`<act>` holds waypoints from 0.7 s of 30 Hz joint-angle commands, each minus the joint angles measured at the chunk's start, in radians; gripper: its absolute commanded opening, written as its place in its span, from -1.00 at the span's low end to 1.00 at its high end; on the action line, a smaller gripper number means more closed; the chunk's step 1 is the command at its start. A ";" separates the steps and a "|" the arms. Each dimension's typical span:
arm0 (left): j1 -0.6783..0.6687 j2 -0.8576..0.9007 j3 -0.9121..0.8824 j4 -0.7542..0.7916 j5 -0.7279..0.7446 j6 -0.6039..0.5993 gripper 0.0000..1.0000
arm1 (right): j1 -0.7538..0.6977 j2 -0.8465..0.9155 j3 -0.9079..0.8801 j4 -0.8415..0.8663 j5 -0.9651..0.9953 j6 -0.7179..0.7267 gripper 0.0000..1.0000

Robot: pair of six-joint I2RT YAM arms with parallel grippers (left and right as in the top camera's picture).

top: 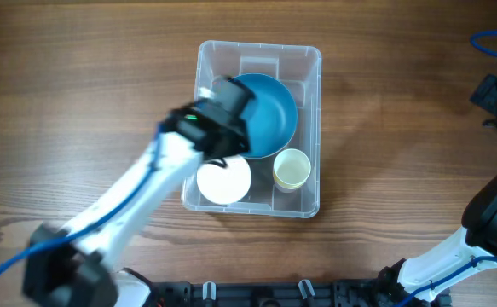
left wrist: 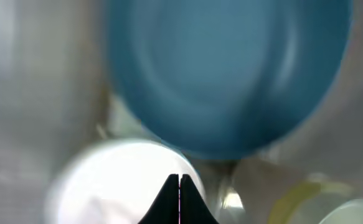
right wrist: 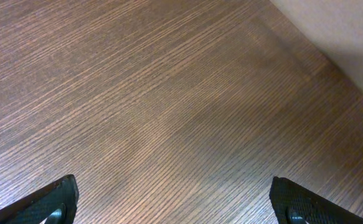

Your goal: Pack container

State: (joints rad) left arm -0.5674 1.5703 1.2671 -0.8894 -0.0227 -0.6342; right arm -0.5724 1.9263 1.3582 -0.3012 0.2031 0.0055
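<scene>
L claw (left wrist: pixel 179 180) is clenched, tips pressed together w/ nothing between them. It hangs over the clear container (top: pixel 303 60) at mid-table, above the edge of a white round dish (top: pixel 224 181) in the near-left corner, just beside the blue bowl (top: pixel 274 111) filling the far part; can't tell if it touches either. A cream cup (top: pixel 291 169) stands upright near-right in the bin. R claw (right wrist: pixel 174 182) is spread wide, holding nothing, over bare wood table (top: pixel 78 77) well off to the right.

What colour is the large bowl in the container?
The bowl is teal blue, clearest in the overhead view.
</scene>
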 commanded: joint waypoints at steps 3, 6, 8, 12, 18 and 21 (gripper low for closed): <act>0.300 -0.221 0.007 0.003 -0.144 -0.005 -0.15 | -0.003 0.000 0.008 0.002 0.006 -0.005 0.99; 0.452 -0.264 0.007 0.023 -0.135 -0.005 0.38 | -0.003 0.000 0.008 0.002 0.006 -0.005 0.99; 0.536 -0.275 0.007 0.034 -0.119 -0.006 0.64 | -0.003 0.000 0.008 0.002 0.006 -0.005 1.00; 0.641 -0.274 0.007 0.029 -0.047 -0.005 0.94 | -0.003 0.000 0.008 0.002 0.006 -0.005 1.00; 0.670 -0.274 0.007 -0.002 -0.046 -0.005 1.00 | -0.003 0.000 0.008 0.002 0.006 -0.005 0.99; 0.670 -0.274 0.007 -0.002 -0.046 -0.005 0.99 | -0.003 0.000 0.008 0.002 0.006 -0.005 0.99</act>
State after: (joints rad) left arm 0.0982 1.2987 1.2682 -0.8902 -0.0845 -0.6415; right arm -0.5724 1.9263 1.3582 -0.3012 0.2031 0.0055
